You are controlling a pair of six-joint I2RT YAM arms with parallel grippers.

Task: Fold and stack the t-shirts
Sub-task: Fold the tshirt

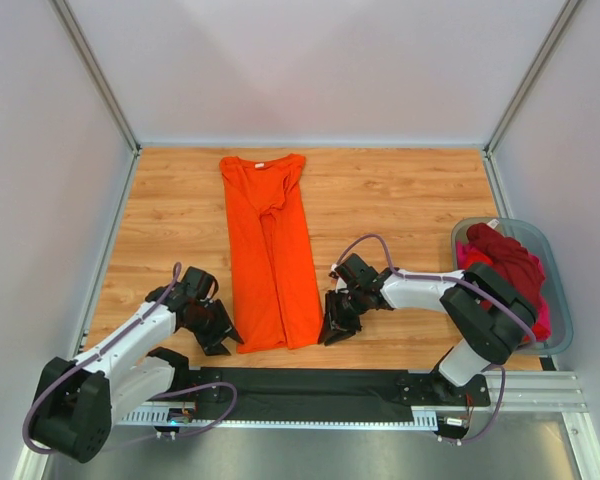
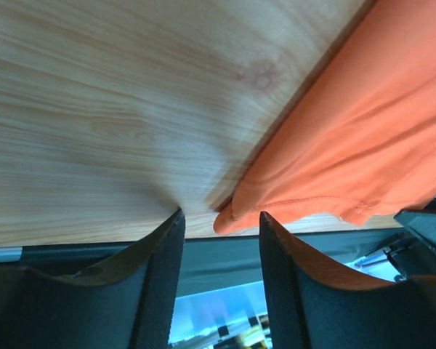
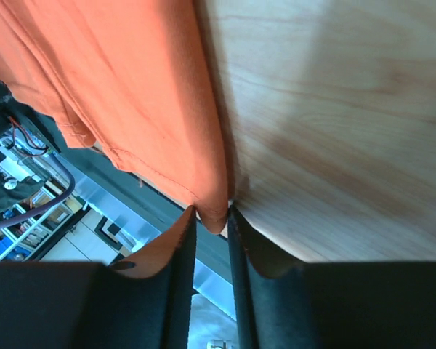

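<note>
My right claw point(image 3: 211, 211) nips only a hem tip of the orange t-shirt point(image 1: 270, 250), left claw point(image 2: 221, 215) gaping, so it may slip.

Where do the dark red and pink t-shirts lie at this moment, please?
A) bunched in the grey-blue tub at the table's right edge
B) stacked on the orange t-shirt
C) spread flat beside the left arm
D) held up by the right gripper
A: the dark red t-shirt and pink t-shirt sit crumpled inside the grey-blue tub, while the orange t-shirt lies mid-table with nothing on it.
</note>
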